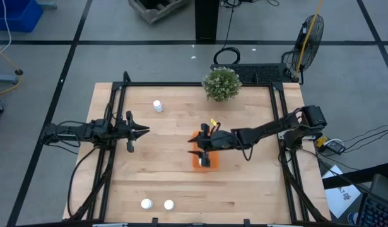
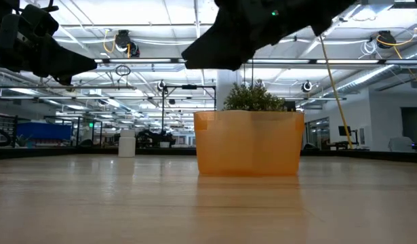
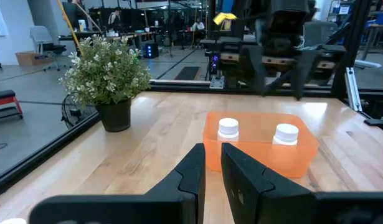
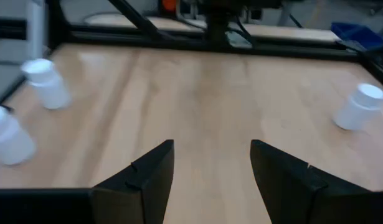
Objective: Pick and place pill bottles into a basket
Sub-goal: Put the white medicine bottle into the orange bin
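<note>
The orange basket (image 1: 198, 162) lies at the table's middle and shows in the low view (image 2: 249, 146). Two white pill bottles (image 3: 228, 129) (image 3: 286, 134) stand upright in it. In the high view only one (image 1: 204, 162) shows; the arm hides the other. My right gripper (image 1: 195, 146) hovers above the basket, open and empty (image 4: 211, 146). One more bottle (image 1: 158, 106) stands at the far left and two (image 1: 146, 203) (image 1: 169, 204) near the front edge. My left gripper (image 1: 142, 131) waits at the left, shut and empty (image 3: 213, 152).
A green potted plant (image 1: 222, 82) stands at the far edge, behind the basket. A black frame (image 1: 121, 85) runs around the table. Bare wood lies between my left gripper and the basket.
</note>
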